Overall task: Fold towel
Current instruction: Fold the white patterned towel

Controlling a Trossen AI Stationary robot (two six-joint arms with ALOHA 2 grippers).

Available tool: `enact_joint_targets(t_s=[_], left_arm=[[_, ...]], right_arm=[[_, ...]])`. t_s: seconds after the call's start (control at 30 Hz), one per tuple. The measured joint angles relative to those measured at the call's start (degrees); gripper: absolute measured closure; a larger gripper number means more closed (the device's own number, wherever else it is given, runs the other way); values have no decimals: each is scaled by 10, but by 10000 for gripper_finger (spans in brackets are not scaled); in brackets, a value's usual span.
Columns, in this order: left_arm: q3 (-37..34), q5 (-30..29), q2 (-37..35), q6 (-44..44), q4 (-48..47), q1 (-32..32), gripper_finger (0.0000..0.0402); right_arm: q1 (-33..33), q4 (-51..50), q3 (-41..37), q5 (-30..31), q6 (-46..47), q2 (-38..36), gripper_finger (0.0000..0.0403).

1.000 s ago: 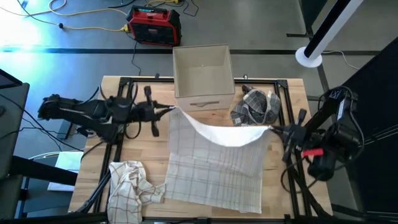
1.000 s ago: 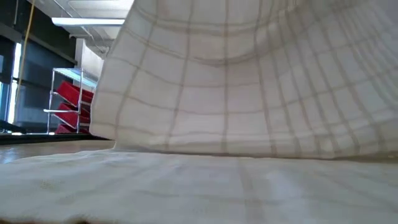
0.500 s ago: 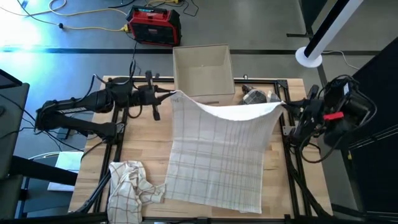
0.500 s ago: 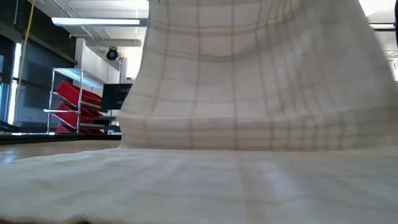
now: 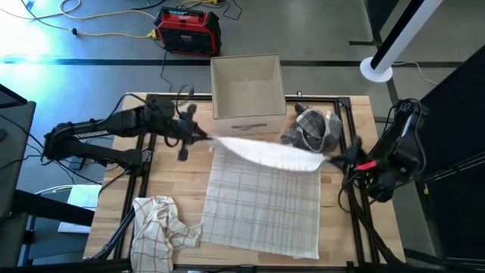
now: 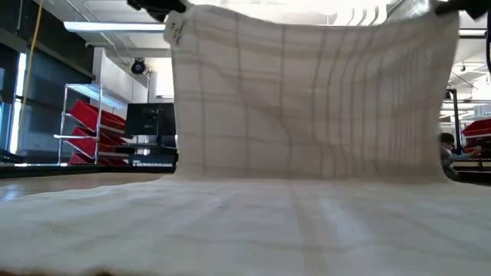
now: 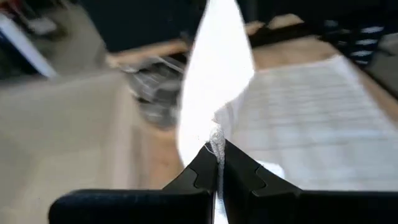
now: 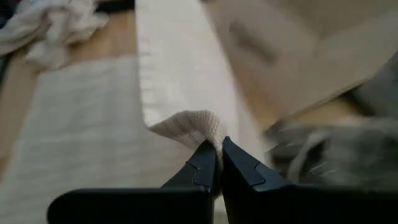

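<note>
The towel [image 5: 265, 193] is spread on the table [image 5: 163, 178], its far edge lifted clear of the wood and stretched between 2 grippers. One far corner is pinched in the left gripper [image 5: 203, 136], fingers [image 7: 202, 171] closed tight on the cloth. The other corner is clamped in the right gripper [image 5: 332, 161], likewise closed. In the low view the raised part hangs like a curtain. A box [image 5: 246, 95] and a dark cloth [image 5: 312, 129] are seen beyond, a crumpled cloth [image 5: 159, 220] near the front-left.
</note>
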Motion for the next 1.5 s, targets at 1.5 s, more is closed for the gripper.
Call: enact_joint_targets(t_s=[1.5], left_arm=[[-113, 45, 285, -455, 169, -383, 402]], right_arm=[[0, 643, -94, -464, 54, 369, 403]])
